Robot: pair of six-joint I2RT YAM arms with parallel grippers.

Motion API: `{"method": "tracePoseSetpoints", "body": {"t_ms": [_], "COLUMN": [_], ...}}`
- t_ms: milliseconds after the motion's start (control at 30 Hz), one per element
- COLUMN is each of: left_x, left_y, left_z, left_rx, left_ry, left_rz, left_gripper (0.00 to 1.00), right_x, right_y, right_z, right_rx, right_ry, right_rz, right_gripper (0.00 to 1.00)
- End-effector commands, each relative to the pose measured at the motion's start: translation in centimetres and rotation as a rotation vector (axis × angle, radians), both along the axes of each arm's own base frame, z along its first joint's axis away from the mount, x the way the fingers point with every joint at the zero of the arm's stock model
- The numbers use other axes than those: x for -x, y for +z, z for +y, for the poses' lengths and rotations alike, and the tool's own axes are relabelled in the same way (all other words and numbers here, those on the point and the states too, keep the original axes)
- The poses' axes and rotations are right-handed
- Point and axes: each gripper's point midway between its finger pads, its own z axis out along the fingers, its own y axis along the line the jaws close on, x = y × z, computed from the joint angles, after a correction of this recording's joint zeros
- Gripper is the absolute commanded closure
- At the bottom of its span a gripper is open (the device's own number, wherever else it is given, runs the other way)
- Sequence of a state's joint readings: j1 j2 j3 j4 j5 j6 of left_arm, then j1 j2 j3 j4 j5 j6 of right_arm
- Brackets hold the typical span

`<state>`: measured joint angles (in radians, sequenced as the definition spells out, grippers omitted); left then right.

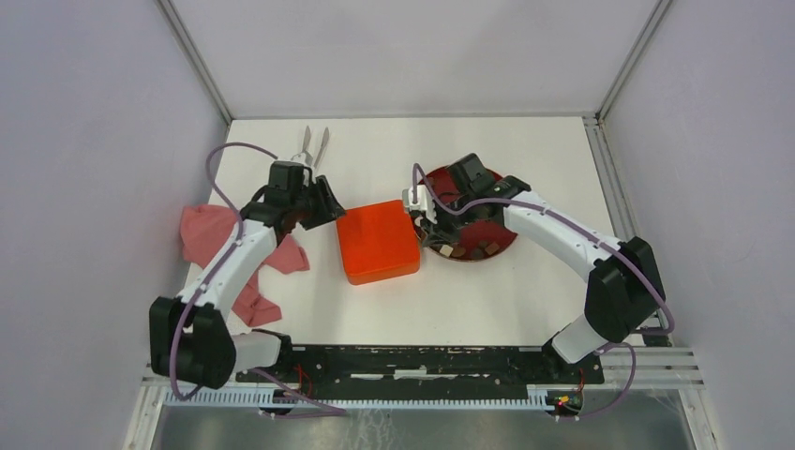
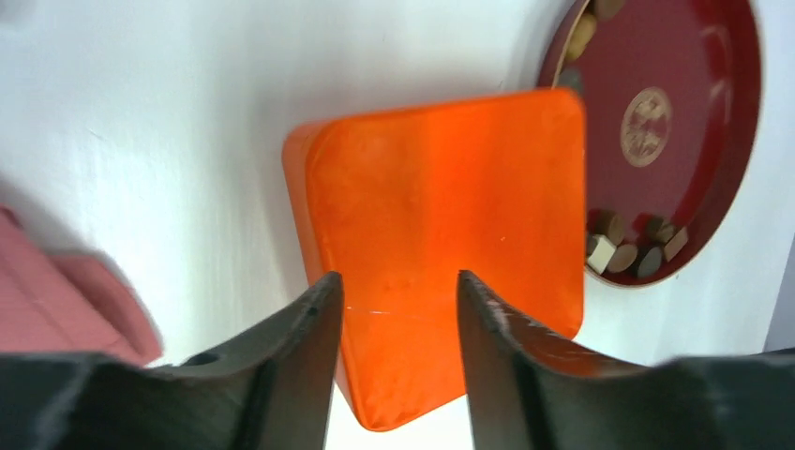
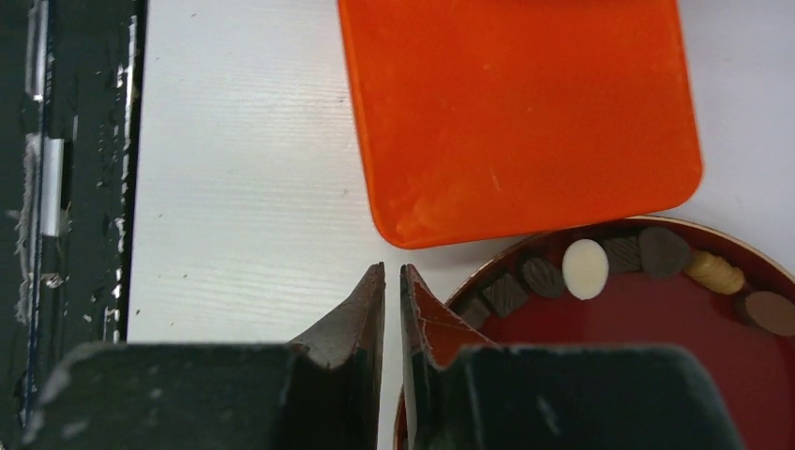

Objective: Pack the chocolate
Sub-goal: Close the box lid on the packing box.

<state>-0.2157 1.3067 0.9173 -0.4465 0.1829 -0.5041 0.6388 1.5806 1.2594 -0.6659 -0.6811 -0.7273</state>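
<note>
- Occlusion first: from above, the right arm covers most of the dark-red plate, so mostly its near side shows there.
- The orange box shows just a smooth top, with its inside hidden. Only the right wrist view cuts an edge off.
- The box's right edge is just beside the plate rim, and I can't tell if they touch.
- White table shows between the box and the black rail at the near edge. A pink cloth lies at the left and tongs at the far side.
- The chocolate is strung along the plate's rim nearest the box: dark squares, brown ovals and one cream-white oval, all tiny.
- The left gripper hangs left of the box, fingers spread about halfway, holding nothing.
- The right gripper is at the plate's left rim, fingers barely cracked apart, with nothing between them.
</note>
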Motion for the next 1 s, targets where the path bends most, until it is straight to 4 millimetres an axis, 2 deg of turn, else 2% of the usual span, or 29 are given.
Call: {"method": "tracePoseSetpoints", "body": {"t_ms": [0, 67, 133, 200, 333, 500, 633, 733, 767, 800, 867, 900, 967], "left_x": [0.3, 1.8, 3.8, 5.2, 7.0, 7.5, 6.8, 6.3, 6.5, 6.7, 7.2, 7.3, 7.9], "left_y": [2.7, 1.1, -0.8, -2.5, -5.8, -7.4, -6.5, -4.1, -3.4, -2.8, -1.2, 0.0, 3.4], "left_z": [2.9, 4.3, 5.5, 5.6, 3.6, -0.6, -4.1, -6.3, -6.3, -5.6, -2.6, -0.7, 1.5], "left_rx": [-0.108, -0.161, -0.199, -0.183, -0.102, 0.012, 0.079, 0.107, 0.099, 0.062, -0.073, -0.153, -0.238], "left_ry": [0.098, 0.150, 0.201, 0.219, 0.169, 0.051, -0.052, -0.120, -0.131, -0.117, -0.056, -0.026, -0.003], "left_rz": [-0.065, -0.005, 0.054, 0.089, 0.173, 0.176, 0.140, 0.083, 0.074, 0.065, 0.037, 0.009, -0.049], "left_gripper": [0.57, 0.75, 0.81, 0.84, 0.87, 0.86, 0.85, 0.85, 0.84, 0.84, 0.84, 0.84, 0.84], "right_x": [4.9, 6.7, 7.4, 7.0, 6.0, 5.1, 3.3, 1.4, 1.0, 0.4, -0.4, -0.8, -1.6], "right_y": [-0.8, -2.3, -3.2, -3.3, -3.6, -1.5, 0.5, 2.1, 2.8, 3.3, 4.6, 5.4, 7.4], "right_z": [-0.3, -0.3, -0.4, -0.2, -0.2, -1.1, -3.0, -5.0, -5.6, -6.3, -7.6, -8.3, -9.3], "right_rx": [-0.102, -0.108, -0.102, -0.102, -0.063, -0.115, -0.147, -0.168, -0.174, -0.174, -0.168, -0.164, -0.160], "right_ry": [0.163, 0.196, 0.206, 0.185, 0.151, 0.131, 0.057, -0.034, -0.061, -0.090, -0.140, -0.163, -0.216], "right_rz": [0.099, 0.095, 0.075, 0.082, 0.085, 0.057, -0.002, -0.052, -0.074, -0.092, -0.136, -0.163, -0.212], "right_gripper": [0.85, 0.86, 0.86, 0.86, 0.87, 0.86, 0.85, 0.84, 0.83, 0.83, 0.82, 0.81, 0.79]}}
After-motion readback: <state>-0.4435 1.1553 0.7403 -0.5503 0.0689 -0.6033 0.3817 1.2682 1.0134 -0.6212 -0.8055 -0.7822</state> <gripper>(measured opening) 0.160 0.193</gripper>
